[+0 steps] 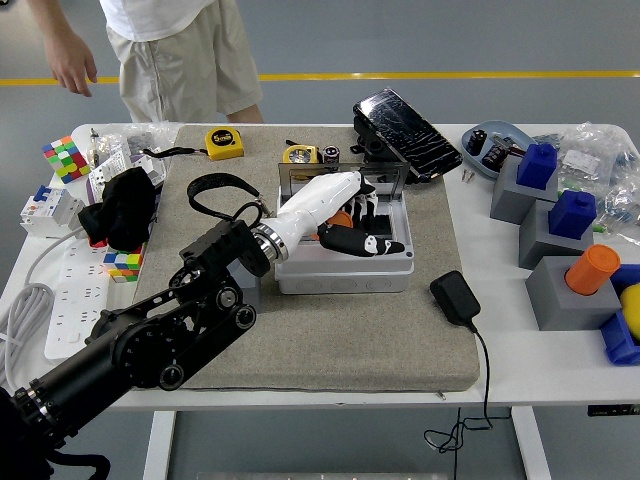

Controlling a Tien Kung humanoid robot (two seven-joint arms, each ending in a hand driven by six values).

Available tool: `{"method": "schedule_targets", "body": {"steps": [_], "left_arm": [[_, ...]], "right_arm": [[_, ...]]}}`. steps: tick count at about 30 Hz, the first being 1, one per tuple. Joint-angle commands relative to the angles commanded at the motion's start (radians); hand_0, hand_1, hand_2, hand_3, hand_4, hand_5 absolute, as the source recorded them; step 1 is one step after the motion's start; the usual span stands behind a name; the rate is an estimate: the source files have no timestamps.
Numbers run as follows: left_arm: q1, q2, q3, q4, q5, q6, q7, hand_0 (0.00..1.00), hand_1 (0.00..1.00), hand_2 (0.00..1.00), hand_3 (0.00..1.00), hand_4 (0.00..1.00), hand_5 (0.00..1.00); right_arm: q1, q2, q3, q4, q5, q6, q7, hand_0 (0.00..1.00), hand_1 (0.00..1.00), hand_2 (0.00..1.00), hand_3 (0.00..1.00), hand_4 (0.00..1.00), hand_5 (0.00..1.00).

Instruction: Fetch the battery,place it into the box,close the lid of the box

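Note:
A grey box (345,275) sits mid-mat with its lid (388,180) standing upright at the back. My left hand (350,228), white with black fingers, reaches from the lower left into the open box. An orange battery (341,216) shows between the white palm and the curled black fingers (365,243), which seem closed on it just above the box floor. Most of the battery is hidden by the hand. The right arm is out of view.
A person stands at the far left, one hand (70,65) hanging. A black device (405,122) leans behind the box, near two tape measures (224,142). A black charger (455,298) lies front right; grey blocks (560,215) right; power strip (70,290) and cubes left.

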Motion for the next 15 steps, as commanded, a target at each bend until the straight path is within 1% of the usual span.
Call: {"method": "schedule_targets", "body": {"steps": [4,5,15], "left_arm": [[0.001,0.0,0.001,0.004,0.001,-0.001,0.002,0.191,0.213,0.272,0.341,0.998,0.547],[0.002,0.0,0.002,0.005,0.002,-0.002,0.003,0.196,0.231,0.293,0.351,0.998,0.557],[0.003,0.0,0.0,0.006,0.0,-0.003,0.003,0.196,0.234,0.297,0.354,0.998,0.556]], "right_arm": [[0.0,0.0,0.002,0.0,-0.003,0.0,-0.001,0.641,0.647,0.657,0.575,0.971,0.579],[0.0,0.0,0.002,0.0,-0.002,0.0,0.0,0.642,0.647,0.658,0.575,0.971,0.579],[0.001,0.001,0.002,0.0,-0.001,0.0,0.0,0.641,0.647,0.657,0.574,0.971,0.579]]}}
